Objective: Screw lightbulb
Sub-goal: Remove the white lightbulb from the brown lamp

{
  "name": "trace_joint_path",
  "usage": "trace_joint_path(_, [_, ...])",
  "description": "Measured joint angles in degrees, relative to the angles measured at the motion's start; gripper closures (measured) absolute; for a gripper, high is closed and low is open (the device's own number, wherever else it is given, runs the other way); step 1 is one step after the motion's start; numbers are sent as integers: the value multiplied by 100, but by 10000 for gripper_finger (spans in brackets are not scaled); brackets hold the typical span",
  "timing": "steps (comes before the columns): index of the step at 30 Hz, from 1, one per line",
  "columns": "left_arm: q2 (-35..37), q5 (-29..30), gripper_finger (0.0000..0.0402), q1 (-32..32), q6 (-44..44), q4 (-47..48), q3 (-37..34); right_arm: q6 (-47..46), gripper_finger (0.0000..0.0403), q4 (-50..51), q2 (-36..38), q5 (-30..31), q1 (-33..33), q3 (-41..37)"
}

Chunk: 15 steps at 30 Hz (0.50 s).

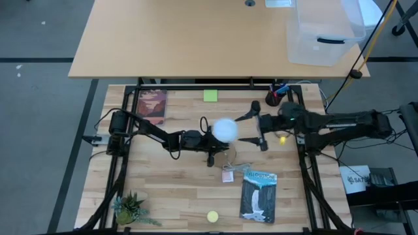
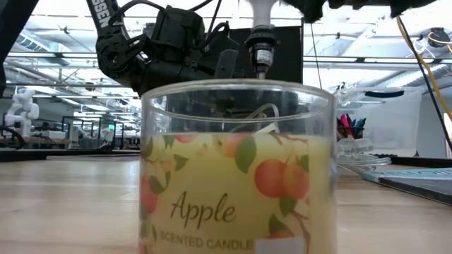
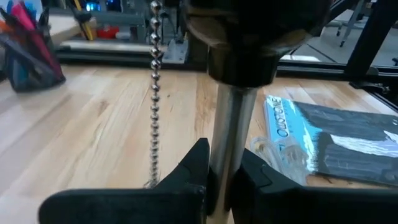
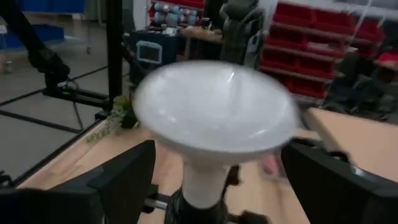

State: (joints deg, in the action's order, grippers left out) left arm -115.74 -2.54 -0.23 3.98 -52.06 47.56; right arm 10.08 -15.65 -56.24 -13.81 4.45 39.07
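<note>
My dark left gripper (image 1: 210,151) sits at table centre, fingers (image 3: 189,171) pinched together; my dark right gripper (image 1: 256,126) reaches in from the right, fingers (image 4: 121,177) spread wide.

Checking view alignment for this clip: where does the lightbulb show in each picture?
High view: lightbulb at centre, between both grippers.
Low view: only its neck at top edge, above the candle jar.
Left wrist view: not visible.
Right wrist view: fills the centre.
Shared landmark: waterfall book.
</note>
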Motion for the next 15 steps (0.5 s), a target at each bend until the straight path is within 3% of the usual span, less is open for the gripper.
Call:
trace_joint_path(8, [-2, 372, 371, -4, 212, 7, -4, -106, 62, 805, 764, 264, -155, 26])
trace_joint_path(15, [-7, 1293, 371, -39, 275, -32, -1, -556, 62, 905, 128, 1818, -699, -162])
